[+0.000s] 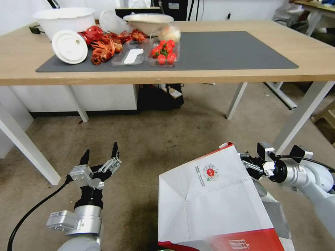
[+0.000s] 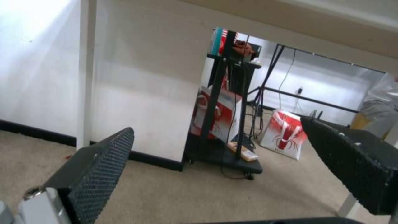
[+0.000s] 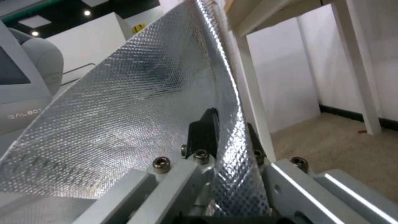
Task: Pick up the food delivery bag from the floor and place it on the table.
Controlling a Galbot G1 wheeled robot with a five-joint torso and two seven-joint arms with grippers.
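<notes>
One right gripper (image 1: 247, 161) pinches food delivery bag (image 1: 213, 198) rim — tilted.

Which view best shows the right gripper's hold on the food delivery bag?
The right wrist view: the right gripper has its fingers shut on the foil-lined edge of the food delivery bag. The head view shows the gripper at the bag's rim, contact partly hidden. The left wrist view faces elsewhere.

**Free room and obstacles on the tabletop and below**

The left half of the dark mat (image 1: 223, 52) is crowded: bowls (image 1: 62, 19), a white lid (image 1: 69, 46), crayfish (image 1: 104, 48) and a tomato tray (image 1: 164, 52). The right half of the mat and the tabletop's (image 1: 307, 42) right edge lie bare. Below, the white legs (image 1: 300, 115) and a black cart (image 2: 224, 124) stand on the floor (image 1: 157, 139).
</notes>
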